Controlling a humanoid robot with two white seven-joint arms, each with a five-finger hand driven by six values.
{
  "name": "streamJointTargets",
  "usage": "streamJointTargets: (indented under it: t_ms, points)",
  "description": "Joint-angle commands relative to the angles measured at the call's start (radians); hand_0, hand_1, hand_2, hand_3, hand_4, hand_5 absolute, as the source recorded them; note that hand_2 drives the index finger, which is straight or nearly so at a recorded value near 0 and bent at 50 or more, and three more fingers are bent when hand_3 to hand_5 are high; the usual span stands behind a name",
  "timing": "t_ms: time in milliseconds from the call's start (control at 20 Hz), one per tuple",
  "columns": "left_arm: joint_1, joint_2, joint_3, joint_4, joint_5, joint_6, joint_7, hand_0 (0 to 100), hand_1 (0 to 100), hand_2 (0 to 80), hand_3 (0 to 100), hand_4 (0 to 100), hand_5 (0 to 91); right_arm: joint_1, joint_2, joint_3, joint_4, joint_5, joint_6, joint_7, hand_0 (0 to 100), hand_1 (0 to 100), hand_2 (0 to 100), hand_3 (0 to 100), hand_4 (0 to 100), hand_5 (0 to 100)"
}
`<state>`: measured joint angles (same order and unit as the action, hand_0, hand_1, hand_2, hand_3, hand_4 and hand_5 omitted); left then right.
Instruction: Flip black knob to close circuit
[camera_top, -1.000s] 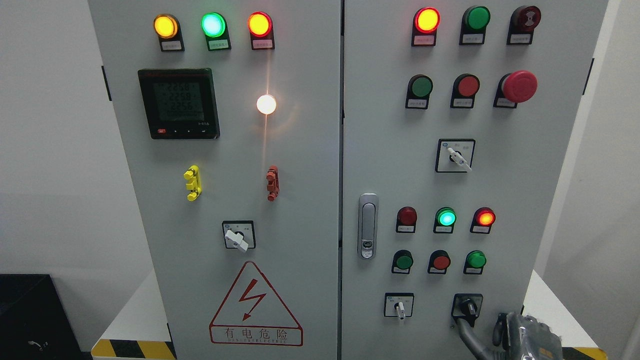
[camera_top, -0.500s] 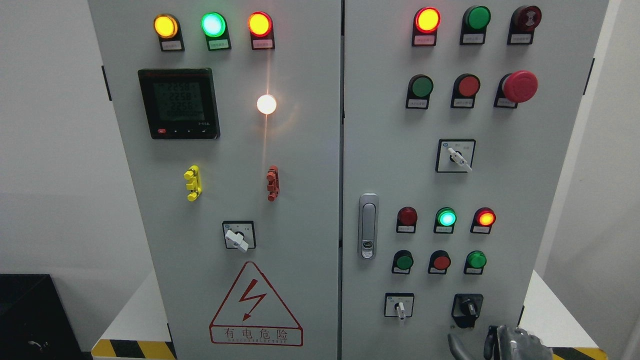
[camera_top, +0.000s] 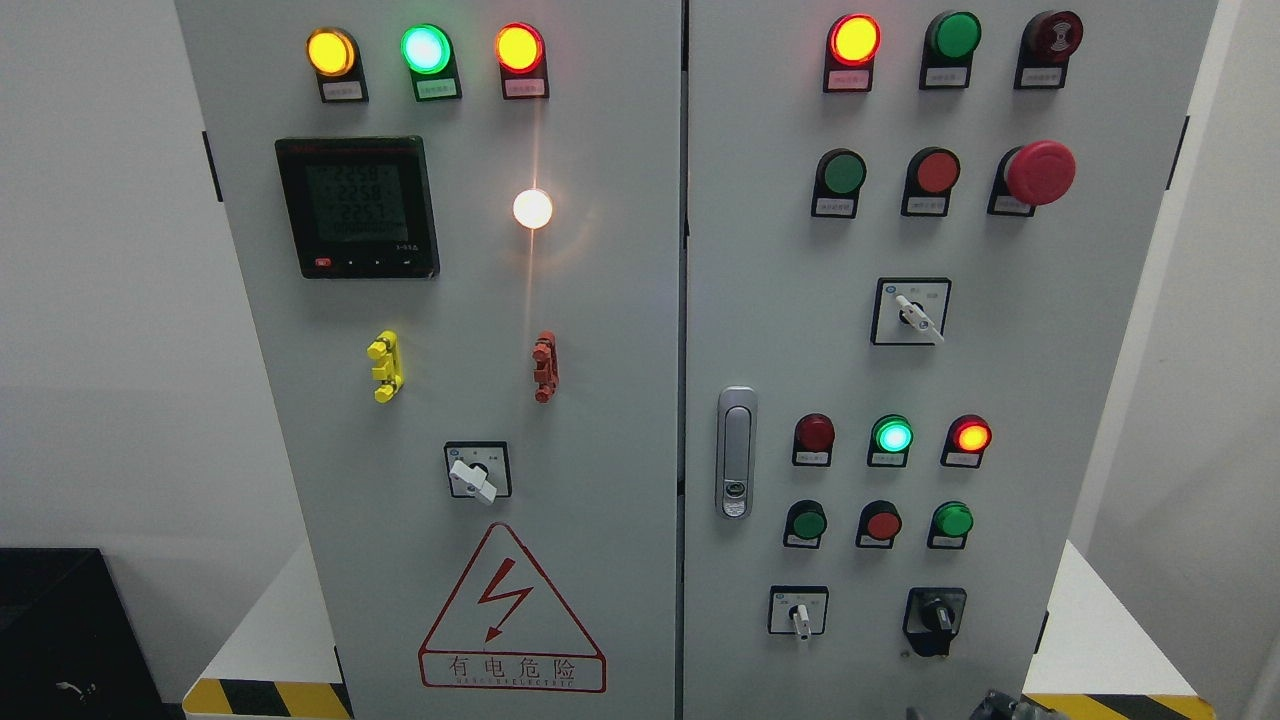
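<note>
Head view of a two-door grey electrical cabinet (camera_top: 600, 330) standing on a white worktop (camera_top: 1090, 630) edged with yellow-and-black hazard tape. The black knob (camera_top: 937, 612), the task's object, sits at the lower right of the right-hand door, on a black square plate, just right of a white-handled selector switch (camera_top: 799, 612) and below a row of three push buttons. Its short lever appears to point up and slightly left; the plate carries no legible marking, so whether this position closes the circuit cannot be read off.

Progress: nothing touches the knob. Judging from the free-standing knob and the hand now withdrawn well below it, the turn appears complete. Above the knob, a green lamp (camera_top: 892, 436) and a red lamp (camera_top: 970, 436) glow, while the dark red lamp (camera_top: 814, 432) to their left is unlit.

Hands: only a sliver of the right hand (camera_top: 1010, 708) shows at the bottom edge, below and slightly right of the knob and apart from it. Whether its fingers are spread or curled cannot be told, and it visibly holds nothing. The left hand is out of view.
</note>
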<state>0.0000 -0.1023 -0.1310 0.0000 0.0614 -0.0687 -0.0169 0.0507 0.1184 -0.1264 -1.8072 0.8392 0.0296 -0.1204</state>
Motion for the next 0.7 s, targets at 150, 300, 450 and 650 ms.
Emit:
streamJointTargets:
  t_ms: [150,300,450,650]
  points:
    - [0.021,0.000,0.001,-0.023,0.000,0.000,0.000,12,56,0.0,0,0,0.0,0.146,0.004,0.039,-0.126,-0.409,-0.112,-0.042,0,6,37,61,59,53]
    - [0.021,0.000,-0.001,-0.023,0.000,0.000,0.000,12,56,0.0,0,0,0.0,0.175,0.004,0.045,-0.126,-0.575,-0.160,-0.041,0,7,30,50,48,43]
    - [0.021,0.001,0.001,-0.023,0.000,0.000,0.000,12,56,0.0,0,0,0.0,0.195,0.003,0.050,-0.141,-0.739,-0.177,-0.007,0,7,24,40,35,30]
    - [0.021,0.000,-0.001,-0.023,0.000,0.000,0.000,12,56,0.0,0,0,0.0,0.204,0.001,0.050,-0.146,-0.811,-0.178,0.053,0,5,16,31,25,20]
